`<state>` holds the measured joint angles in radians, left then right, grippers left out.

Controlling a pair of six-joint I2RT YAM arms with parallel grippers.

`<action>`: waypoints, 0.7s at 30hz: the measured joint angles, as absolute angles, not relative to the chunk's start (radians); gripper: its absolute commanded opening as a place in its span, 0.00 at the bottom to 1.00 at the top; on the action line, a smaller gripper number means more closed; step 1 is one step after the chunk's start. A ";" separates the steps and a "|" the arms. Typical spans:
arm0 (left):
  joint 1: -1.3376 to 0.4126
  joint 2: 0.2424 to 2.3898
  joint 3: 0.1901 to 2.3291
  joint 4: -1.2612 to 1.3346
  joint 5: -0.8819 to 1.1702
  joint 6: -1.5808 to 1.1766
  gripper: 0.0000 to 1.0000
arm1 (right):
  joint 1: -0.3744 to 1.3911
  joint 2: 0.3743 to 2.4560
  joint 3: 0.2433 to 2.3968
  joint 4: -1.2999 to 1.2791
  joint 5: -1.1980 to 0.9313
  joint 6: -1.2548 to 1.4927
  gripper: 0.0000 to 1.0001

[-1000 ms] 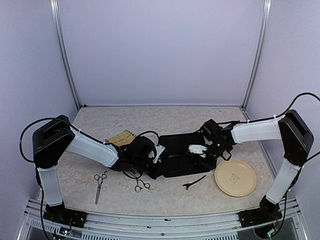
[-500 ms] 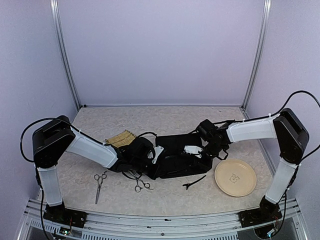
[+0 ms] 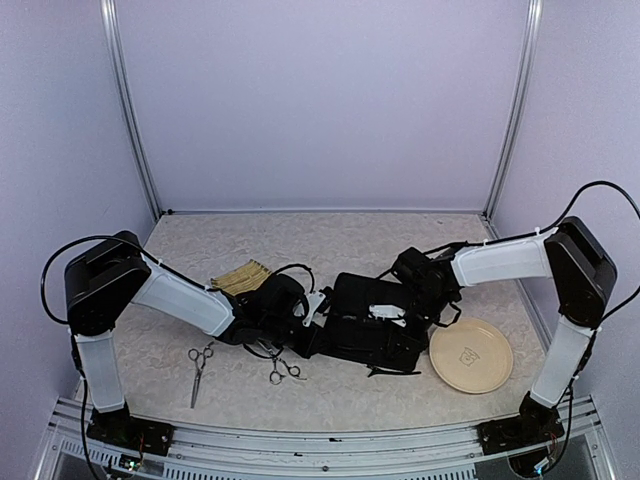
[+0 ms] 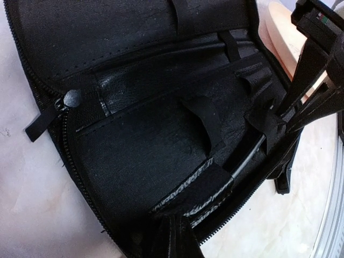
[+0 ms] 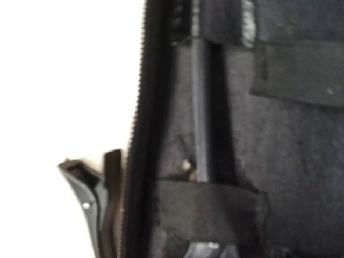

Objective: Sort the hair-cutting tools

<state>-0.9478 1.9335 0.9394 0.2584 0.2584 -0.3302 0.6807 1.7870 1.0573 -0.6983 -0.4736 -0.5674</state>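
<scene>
You have one clip (image 5: 200,107) strapped in the case (image 4: 134,134). The second clip (image 5: 88,215) lies just beside it, while scissors (image 3: 200,366) and another pair (image 3: 284,371) wait on the table (image 3: 400,250) (most remains). I cannot tell whether your left claw (image 3: 312,322) or right claw (image 3: 398,312) is gripping anything.

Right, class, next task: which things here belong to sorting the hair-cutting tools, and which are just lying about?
Belong to the job:
scissors
second scissors
black clip, under a strap inside the zip case
other black clip, on the table beside the case

Just lying about:
bamboo tray
plate
</scene>
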 measured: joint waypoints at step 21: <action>-0.950 1.875 0.927 0.249 0.252 -0.256 0.27 | 0.448 1.679 1.137 -0.701 -0.418 -0.620 0.44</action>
<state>-0.9497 1.8751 0.9272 0.2489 0.2516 -0.2562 0.4484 1.6794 1.1370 -0.7006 -0.4179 -0.6197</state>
